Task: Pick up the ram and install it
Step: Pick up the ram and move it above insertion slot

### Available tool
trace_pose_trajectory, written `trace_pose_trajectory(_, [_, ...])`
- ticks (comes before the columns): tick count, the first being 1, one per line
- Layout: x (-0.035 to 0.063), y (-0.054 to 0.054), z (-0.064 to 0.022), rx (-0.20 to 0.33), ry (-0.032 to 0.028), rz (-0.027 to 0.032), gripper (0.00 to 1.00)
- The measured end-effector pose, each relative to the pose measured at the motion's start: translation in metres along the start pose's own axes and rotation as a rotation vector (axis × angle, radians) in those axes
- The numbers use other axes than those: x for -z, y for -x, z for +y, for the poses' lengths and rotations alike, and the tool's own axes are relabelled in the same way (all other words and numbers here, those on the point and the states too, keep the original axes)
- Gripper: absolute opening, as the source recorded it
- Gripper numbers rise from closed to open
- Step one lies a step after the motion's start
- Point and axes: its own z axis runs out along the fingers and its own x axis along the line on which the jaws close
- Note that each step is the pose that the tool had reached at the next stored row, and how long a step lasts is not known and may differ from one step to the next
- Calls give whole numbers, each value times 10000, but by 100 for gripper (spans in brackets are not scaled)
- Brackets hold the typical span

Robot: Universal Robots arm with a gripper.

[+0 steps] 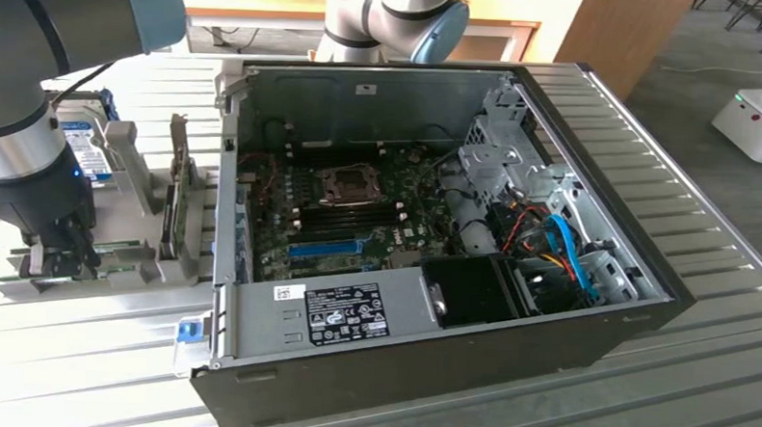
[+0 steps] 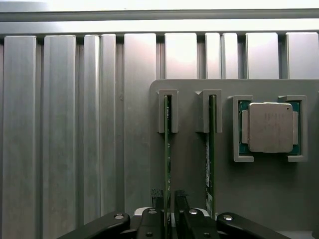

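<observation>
I see the arm pointing straight down over the table, claw spread, one finger either side of the ram standing on edge in its grey holder

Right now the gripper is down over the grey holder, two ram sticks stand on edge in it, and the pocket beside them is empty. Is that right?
No. The wrist view shows the pocket holds a processor chip. The gripper is over the grey holder, with two ram sticks standing on edge.
</observation>
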Motion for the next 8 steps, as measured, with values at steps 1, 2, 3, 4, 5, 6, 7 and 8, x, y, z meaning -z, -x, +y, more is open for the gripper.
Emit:
trace_pose_trajectory(1, [0,0,0,0,0,0,23])
trace_pose_trajectory(2, [0,0,-1,0,0,0,23])
trace_pose_trajectory(3, [-1,0,-2,0,-1,-1,23])
trace_pose_trajectory(4, [0,0,-5,0,-1,0,23])
trace_pose_trajectory(5, [0,0,-7,0,-1,-1,23])
trace_pose_trajectory(6, [0,1,-12,0,-1,-1,23])
trace_pose_trajectory(7, [0,0,-14,1,-1,-1,23])
trace_pose_trajectory(8, [0,0,-15,0,-1,0,23])
